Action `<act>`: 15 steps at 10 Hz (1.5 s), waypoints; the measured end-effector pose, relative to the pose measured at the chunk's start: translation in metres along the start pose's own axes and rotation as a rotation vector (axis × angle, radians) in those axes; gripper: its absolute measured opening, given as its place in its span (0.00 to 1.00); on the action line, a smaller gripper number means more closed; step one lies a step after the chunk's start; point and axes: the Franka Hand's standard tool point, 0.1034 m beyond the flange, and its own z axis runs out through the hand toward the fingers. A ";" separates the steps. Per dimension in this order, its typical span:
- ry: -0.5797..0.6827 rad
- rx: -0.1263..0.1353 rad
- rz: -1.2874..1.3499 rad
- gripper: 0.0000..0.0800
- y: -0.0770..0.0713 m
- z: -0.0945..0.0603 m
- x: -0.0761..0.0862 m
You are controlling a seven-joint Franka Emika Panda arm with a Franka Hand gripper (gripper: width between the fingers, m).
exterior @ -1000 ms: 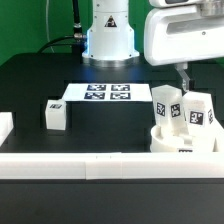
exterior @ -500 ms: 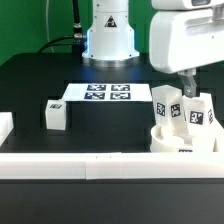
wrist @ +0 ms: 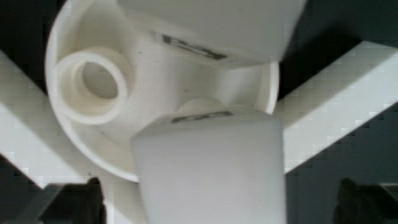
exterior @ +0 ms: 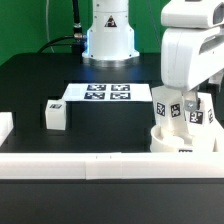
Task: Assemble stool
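Observation:
The stool's round white seat rests at the exterior view's right, by the front rail, with two tagged legs standing upright in it. A third leg lies loose at the left. My gripper hangs low over the two upright legs, and its white hand hides their tops. In the wrist view the seat with its round hole fills the picture. One leg stands between the dark fingers of my gripper. The jaws are open, with gaps on both sides of the leg.
The marker board lies flat in the middle of the black table. A long white rail runs along the front edge, and a white block sits at the far left. The arm's base stands behind.
The hand has moved lower, from behind the left upright leg to over both legs. The jaws stayed open and the parts did not move.

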 end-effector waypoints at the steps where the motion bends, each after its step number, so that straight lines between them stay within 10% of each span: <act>1: 0.000 0.000 0.008 0.81 0.000 0.001 -0.001; 5: 0.000 -0.001 0.046 0.42 0.001 0.000 -0.001; 15: 0.022 0.049 1.143 0.42 -0.003 0.001 0.005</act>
